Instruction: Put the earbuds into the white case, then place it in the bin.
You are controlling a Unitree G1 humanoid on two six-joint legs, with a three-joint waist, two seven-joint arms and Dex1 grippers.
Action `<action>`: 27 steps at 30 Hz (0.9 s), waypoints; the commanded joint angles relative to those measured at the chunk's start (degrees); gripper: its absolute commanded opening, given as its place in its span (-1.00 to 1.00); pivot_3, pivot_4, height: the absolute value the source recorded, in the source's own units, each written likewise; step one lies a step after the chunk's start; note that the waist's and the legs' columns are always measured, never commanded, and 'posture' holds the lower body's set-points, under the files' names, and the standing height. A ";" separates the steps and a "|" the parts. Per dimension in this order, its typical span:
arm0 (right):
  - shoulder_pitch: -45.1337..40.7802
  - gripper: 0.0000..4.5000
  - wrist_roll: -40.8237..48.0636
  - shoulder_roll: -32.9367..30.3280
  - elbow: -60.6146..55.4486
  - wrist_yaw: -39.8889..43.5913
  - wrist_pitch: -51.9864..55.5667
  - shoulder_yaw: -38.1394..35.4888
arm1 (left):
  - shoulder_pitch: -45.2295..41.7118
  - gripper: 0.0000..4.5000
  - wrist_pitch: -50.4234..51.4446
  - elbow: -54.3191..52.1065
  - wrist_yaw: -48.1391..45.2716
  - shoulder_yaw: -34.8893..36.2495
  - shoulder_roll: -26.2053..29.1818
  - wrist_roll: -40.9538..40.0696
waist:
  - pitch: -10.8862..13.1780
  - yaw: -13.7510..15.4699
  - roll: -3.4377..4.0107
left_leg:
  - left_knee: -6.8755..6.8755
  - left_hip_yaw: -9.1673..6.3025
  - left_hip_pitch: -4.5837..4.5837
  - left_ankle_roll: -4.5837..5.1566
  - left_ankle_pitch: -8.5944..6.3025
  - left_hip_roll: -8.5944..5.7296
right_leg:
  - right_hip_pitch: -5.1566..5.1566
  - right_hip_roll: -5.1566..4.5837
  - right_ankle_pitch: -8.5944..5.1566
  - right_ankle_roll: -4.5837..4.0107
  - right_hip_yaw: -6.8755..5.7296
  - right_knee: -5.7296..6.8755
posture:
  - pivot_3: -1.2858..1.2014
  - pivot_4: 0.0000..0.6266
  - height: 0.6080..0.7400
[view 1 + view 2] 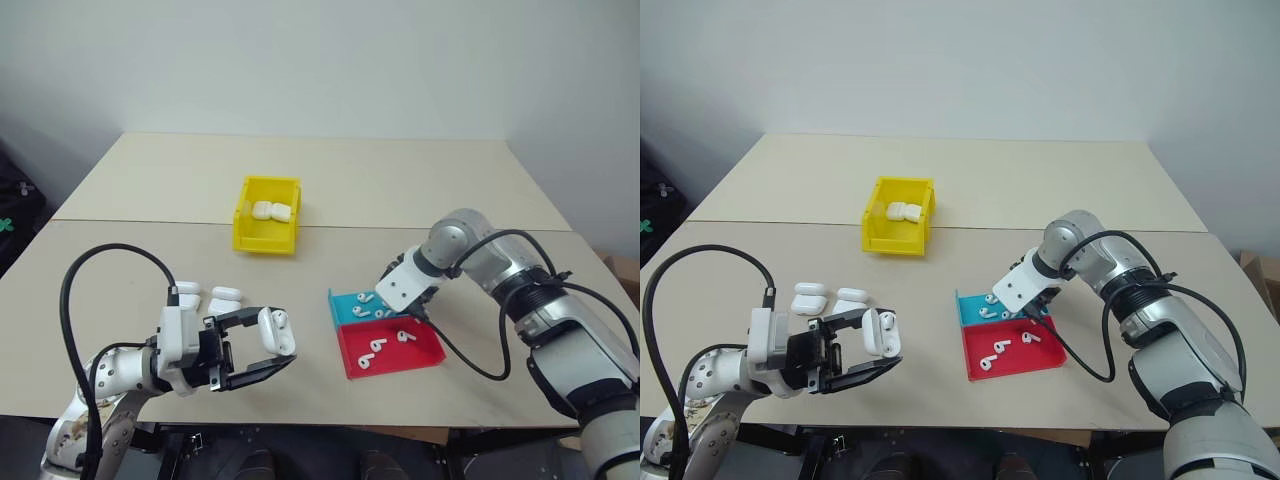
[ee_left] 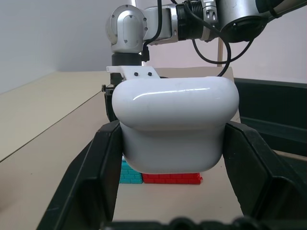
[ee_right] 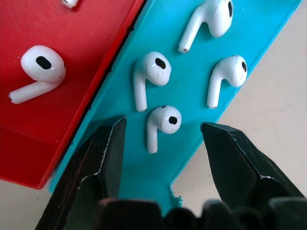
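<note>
A wide beige table (image 1: 400, 180) has open room at its far side and corners. A yellow bin (image 1: 266, 214) at mid-table holds two closed cases. Near the front right edge, a blue tray (image 3: 240, 28) with four earbuds (image 3: 163, 120) touches a red tray (image 1: 390, 350) that also holds earbuds. The left gripper (image 1: 275, 350) is clamped on the white case (image 1: 277, 330), its lid open, above the front left edge. The right gripper (image 3: 163, 139) hovers over the blue tray, jaws apart around one earbud. No writing is readable.
</note>
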 commanded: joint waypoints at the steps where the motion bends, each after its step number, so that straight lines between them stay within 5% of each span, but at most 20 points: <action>1: -1.55 0.33 -0.25 0.19 0.34 0.08 -2.03 -0.89 | -0.51 0.25 -0.46 -2.14 0.33 -0.02 0.11 -0.56 | 0.00 0.01 0.00 | 0.00 0.00 0.01 0.00 0.00 0.00 | 0.01 0.00 0.00 0.00 0.00 0.00 | 0.03 -0.52 1.00; 4: -1.60 0.33 -0.55 0.42 0.89 -0.38 -2.68 -0.92 | -0.53 0.25 -0.45 -2.18 0.51 -0.08 0.10 -0.50 | 0.00 0.01 0.00 | 0.00 0.00 0.05 0.00 0.00 0.00 | 0.04 0.00 0.00 -0.01 0.00 0.02 | 0.03 -0.52 1.00; 7: -1.68 0.09 -0.77 0.48 1.14 -0.68 -3.24 -1.03 | -0.39 0.25 -0.64 -1.89 0.43 -0.11 0.12 -0.30 | 0.00 0.00 0.00 | 0.00 0.00 0.08 0.00 0.00 0.00 | 0.06 0.00 0.00 -0.01 0.00 0.02 | 0.03 -0.52 1.00; 27: -1.80 0.01 -1.97 0.96 1.02 -0.93 -5.53 -0.74 | -0.94 0.25 -1.01 -1.43 1.03 -0.57 -0.33 0.10 | 0.00 -0.04 0.00 | 0.02 0.00 0.17 0.00 0.00 0.00 | 0.09 0.00 0.01 -0.02 0.01 0.19 | 0.03 -0.52 1.00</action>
